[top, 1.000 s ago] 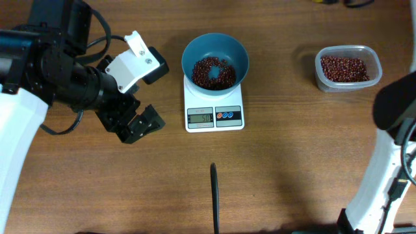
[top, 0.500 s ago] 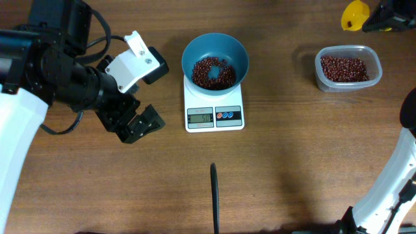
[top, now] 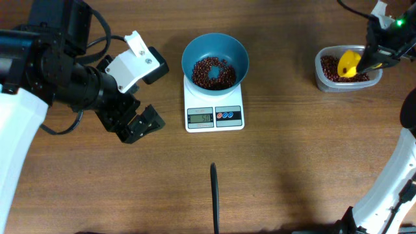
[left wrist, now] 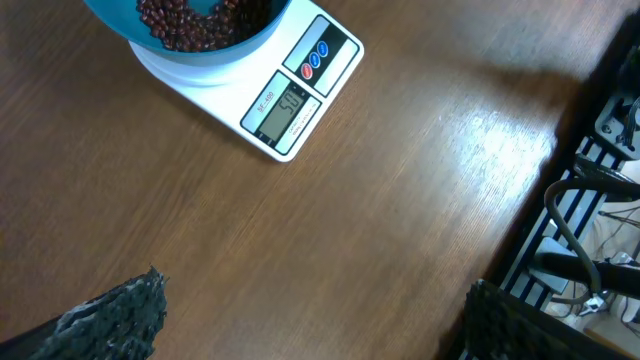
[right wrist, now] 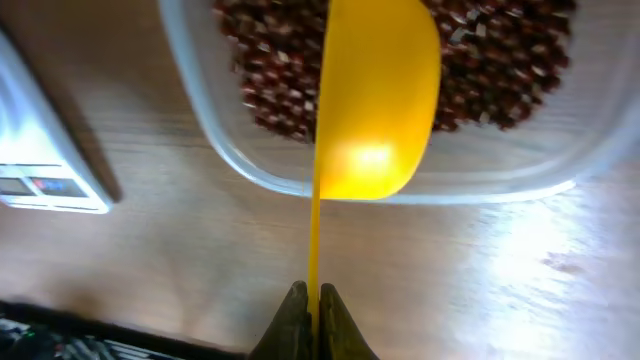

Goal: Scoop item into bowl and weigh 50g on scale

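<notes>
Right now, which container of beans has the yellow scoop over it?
The clear tub, far right, not the blue bowl on the scale. The right tool holds the scoop there.

— The left arm?
— Bent at the left side; its black left claw (top: 143,127) is angled inward, jaws spread wide.
— The right?
— Black right claw (right wrist: 311,298) pinches a yellow plastic scoop (right wrist: 376,100) by its thin handle.

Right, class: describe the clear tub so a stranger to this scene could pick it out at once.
Find the white scale in the middle of the wooden table, then look toward the robot's right. There stands a clear tub of red-brown beans with a yellow scoop over it. Unlike the round blue bowl, it is see-through, rounded-rectangular and off the scale.
</notes>
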You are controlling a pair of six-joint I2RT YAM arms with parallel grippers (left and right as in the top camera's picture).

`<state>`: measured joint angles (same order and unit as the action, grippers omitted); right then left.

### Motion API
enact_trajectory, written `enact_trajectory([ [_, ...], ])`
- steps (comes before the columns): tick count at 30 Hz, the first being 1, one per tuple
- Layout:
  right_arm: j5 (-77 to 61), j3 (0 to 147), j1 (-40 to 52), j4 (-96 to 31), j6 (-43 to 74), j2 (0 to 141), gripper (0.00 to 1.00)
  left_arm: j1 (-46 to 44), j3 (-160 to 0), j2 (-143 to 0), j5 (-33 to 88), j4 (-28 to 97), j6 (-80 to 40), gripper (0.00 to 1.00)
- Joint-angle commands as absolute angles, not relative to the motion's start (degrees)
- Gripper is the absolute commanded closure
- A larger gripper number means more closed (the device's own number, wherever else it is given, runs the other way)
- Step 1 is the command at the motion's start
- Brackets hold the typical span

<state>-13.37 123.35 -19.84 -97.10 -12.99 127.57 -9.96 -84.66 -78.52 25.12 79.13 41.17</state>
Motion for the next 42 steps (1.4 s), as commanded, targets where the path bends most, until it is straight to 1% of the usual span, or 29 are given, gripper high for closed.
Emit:
enact_trajectory([
  [1, -3.79, 123.22, -19.22, -97.32, -11.03, 125.82, 0.96, -10.09, -85.6, -77.54, 26.09, 79.15, 42.33, 0.01],
  [6, 1.52, 123.24, -15.05, -96.57, -11.0, 125.82, 0.96, -10.09, -85.6, -77.54, 26.09, 79.15, 42.3, 0.01],
  [11, 8.19, 123.46, -11.42, -96.16, -7.92, 125.82, 0.96, -10.09, -85.6, -77.54, 26.11, 79.15, 42.3, 0.01],
  [19, 11.29, 124.66, -10.5, -94.15, -6.76, 125.82, 0.96, -10.09, -85.6, -77.54, 26.11, 79.15, 42.3, 0.01],
  [25, 10.41, 125.32, -10.5, -94.08, -6.5, 125.8, 0.96, -10.09, -85.6, -77.54, 26.09, 79.15, 42.3, 0.01],
  [28, 1.45, 129.29, -10.92, -94.83, -6.52, 125.43, 0.96, -10.09, -85.6, -77.54, 26.09, 79.15, 42.3, 0.01],
  [30, -1.1, 134.19, -11.35, -97.36, -6.39, 124.27, 0.96, -10.09, -85.6, -77.54, 26.11, 79.15, 42.3, 0.01],
  [33, -2.22, 139.9, -11.38, -97.3, -4.97, 118.1, 0.96, -10.09, -85.6, -77.54, 26.09, 79.15, 42.3, 0.01],
  [37, -11.66, 142.82, -12.99, -97.34, -4.19, 107.96, 0.96, -10.09, -85.6, -77.54, 26.11, 79.15, 42.3, 0.01],
  [40, -11.73, 142.82, -14.39, -97.34, -2.46, 98.1, 0.96, -10.09, -85.6, -77.54, 26.11, 79.15, 42.3, 0.02],
  [42, -9.43, 142.78, -14.37, -97.34, -2.39, 90.02, 0.96, -10.09, -85.6, -77.54, 26.11, 79.15, 42.3, 0.01],
])
